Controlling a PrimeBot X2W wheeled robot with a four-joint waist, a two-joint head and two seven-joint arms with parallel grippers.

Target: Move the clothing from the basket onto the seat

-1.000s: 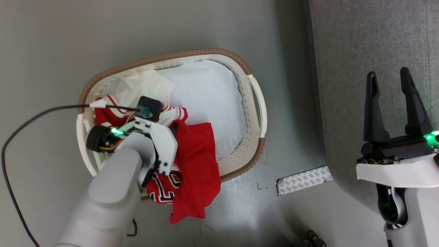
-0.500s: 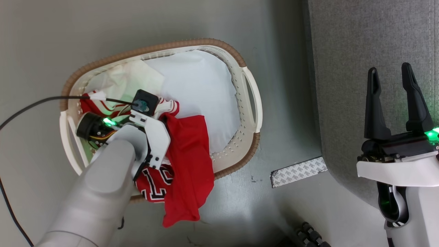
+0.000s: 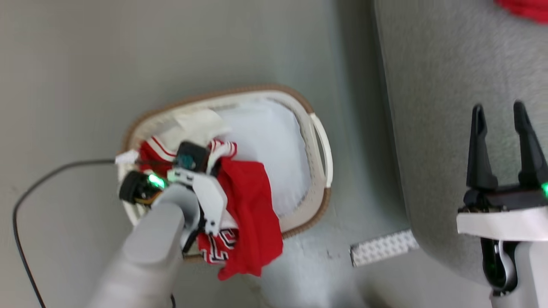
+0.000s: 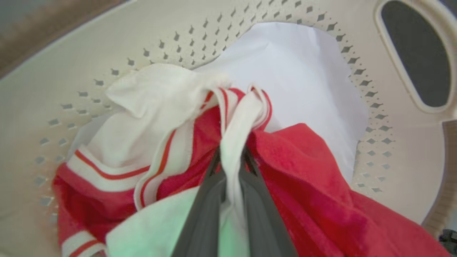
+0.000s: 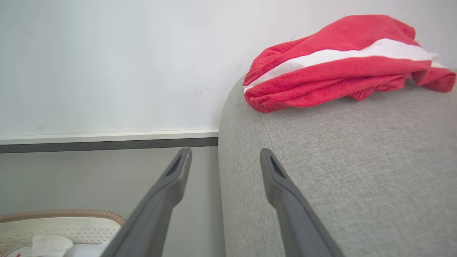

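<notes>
The basket [image 3: 319,128] stands on the grey floor, left of the seat [image 3: 428,85]. Red and white clothing [image 3: 248,201] lies in its near half and hangs over the front rim. In the left wrist view my left gripper [image 4: 230,153] is shut on a white, red-trimmed fold of the clothing [image 4: 296,171] inside the basket [image 4: 107,43]. My right gripper [image 3: 501,115] stands open and holds nothing, over the edge of the seat [image 5: 357,160]. Another red garment with a white stripe [image 5: 332,64] lies on the seat, its edge at the corner [image 3: 524,8].
A white liner [image 3: 265,149] shows in the basket's right half. A black cable [image 3: 43,184] runs across the floor to my left wrist. A patterned tape strip [image 3: 383,248] lies on the floor by the seat. A white wall with a dark baseboard [image 5: 107,144] stands behind.
My left gripper has gone from open to shut on the clothing in the basket. The head camera has shifted, so the whole picture sits differently. The right gripper has stayed open.
</notes>
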